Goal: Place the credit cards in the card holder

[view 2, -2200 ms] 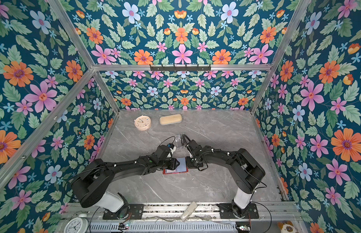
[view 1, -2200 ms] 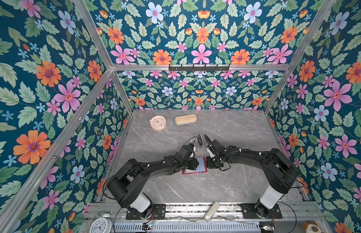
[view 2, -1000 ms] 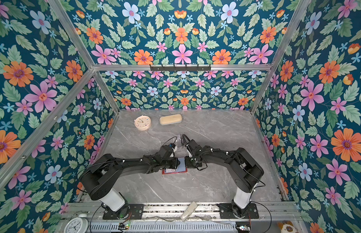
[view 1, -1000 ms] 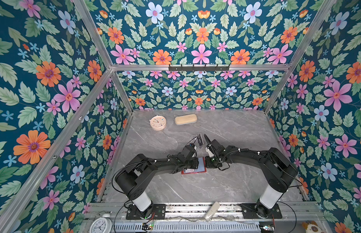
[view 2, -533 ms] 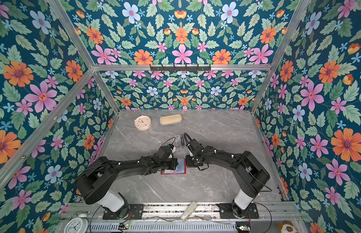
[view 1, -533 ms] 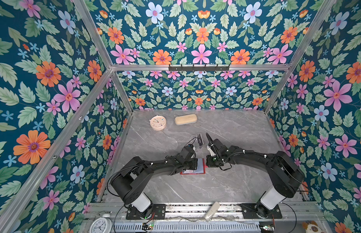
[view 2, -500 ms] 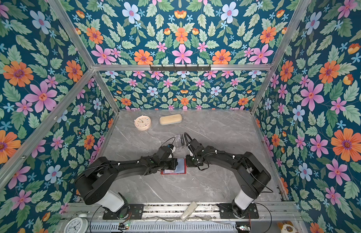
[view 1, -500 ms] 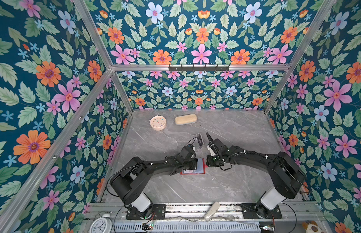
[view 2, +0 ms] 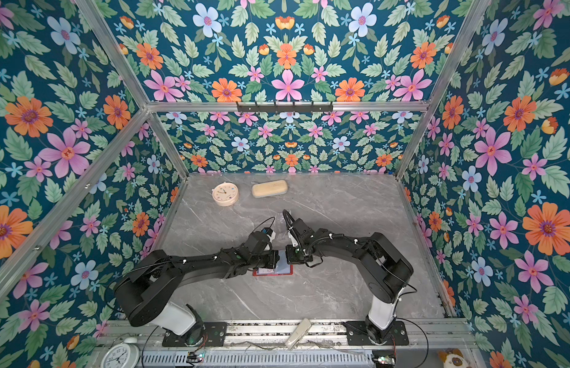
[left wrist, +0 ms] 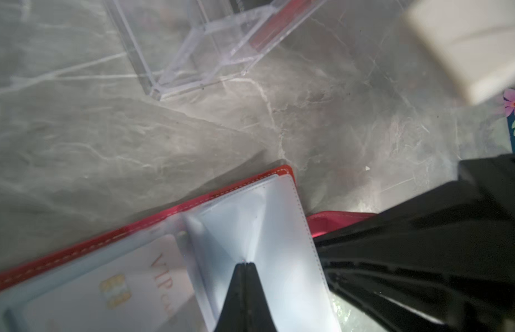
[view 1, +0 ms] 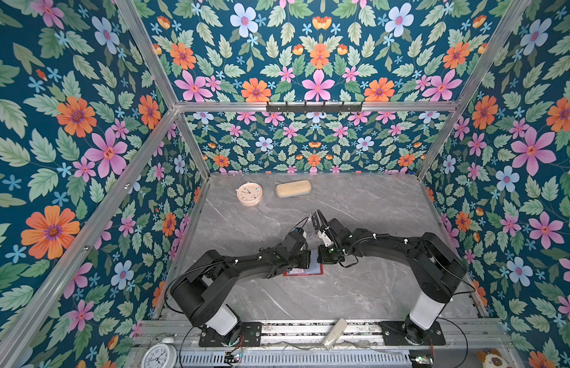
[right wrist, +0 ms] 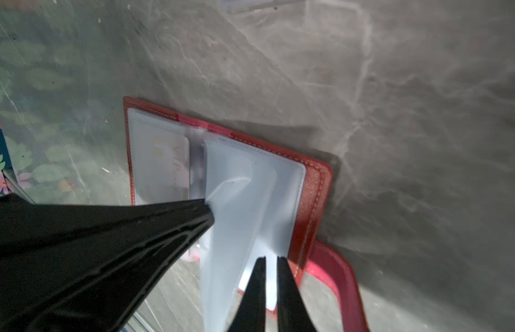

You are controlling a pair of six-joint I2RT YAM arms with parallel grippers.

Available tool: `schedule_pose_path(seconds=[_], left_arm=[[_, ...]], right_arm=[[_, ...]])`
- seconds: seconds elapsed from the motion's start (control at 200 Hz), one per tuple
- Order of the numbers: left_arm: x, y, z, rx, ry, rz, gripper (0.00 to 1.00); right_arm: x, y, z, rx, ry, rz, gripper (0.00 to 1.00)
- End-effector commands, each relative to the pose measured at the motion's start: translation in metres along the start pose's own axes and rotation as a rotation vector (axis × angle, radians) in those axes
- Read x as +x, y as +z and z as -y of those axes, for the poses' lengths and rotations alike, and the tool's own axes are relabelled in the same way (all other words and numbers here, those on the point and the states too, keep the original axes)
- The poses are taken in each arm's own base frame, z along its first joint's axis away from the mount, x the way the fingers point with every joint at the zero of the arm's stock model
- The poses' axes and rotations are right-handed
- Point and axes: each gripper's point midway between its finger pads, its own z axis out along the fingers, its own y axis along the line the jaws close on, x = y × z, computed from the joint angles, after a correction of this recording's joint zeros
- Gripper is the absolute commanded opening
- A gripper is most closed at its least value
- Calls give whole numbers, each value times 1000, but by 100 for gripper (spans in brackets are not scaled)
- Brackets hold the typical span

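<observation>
Inside floral walls, a grey marble table [view 1: 357, 204]: in both top views the red card holder [view 1: 304, 271] lies open toward the front edge, midway between the sides.

Left wrist: the left gripper [left wrist: 244, 266], tips pressed together, pinches a clear sleeve [left wrist: 259, 218]; a red credit card [left wrist: 279, 26] stands in a clear stand [left wrist: 193, 57] beyond.

Right wrist: the right gripper [right wrist: 270, 260] shows a slit over the sleeve's outer edge, and you cannot tell whether it grips.

Expect the sleeve limp and slick, so hold its free edge. Take the stiff card by a short edge.
</observation>
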Motion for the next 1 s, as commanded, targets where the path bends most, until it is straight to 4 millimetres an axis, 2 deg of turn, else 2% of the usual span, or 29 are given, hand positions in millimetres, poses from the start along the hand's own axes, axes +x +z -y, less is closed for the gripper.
schedule_pose_path(seconds=[0.0, 0.04, 0.14, 0.24, 0.375, 0.585, 0.775, 0.995], left_arm=[[-3, -2, 3, 12, 1, 15, 0], [-4, -3, 3, 14, 2, 21, 0], [-6, -8, 3, 13, 7, 39, 18], [-9, -16, 0, -1, 9, 73, 28], [-15, -33, -12, -59, 7, 137, 30], [-18, -63, -43, -208, -25, 234, 30], [-17, -79, -58, -270, -35, 273, 28], [-7, -73, -66, -305, -12, 225, 28]], right_arm=[[-3, 2, -8, -28, -13, 4, 17], [-4, 3, -10, -40, -16, 4, 20], [-6, 4, -17, -72, -20, 3, 26], [-7, 5, -24, -98, -26, 5, 31], [-9, 7, -32, -124, -39, -4, 35], [-10, 13, -50, -159, -75, -25, 36], [-11, 20, -58, -165, -87, -42, 29], [-9, 29, -60, -176, -77, -64, 12]])
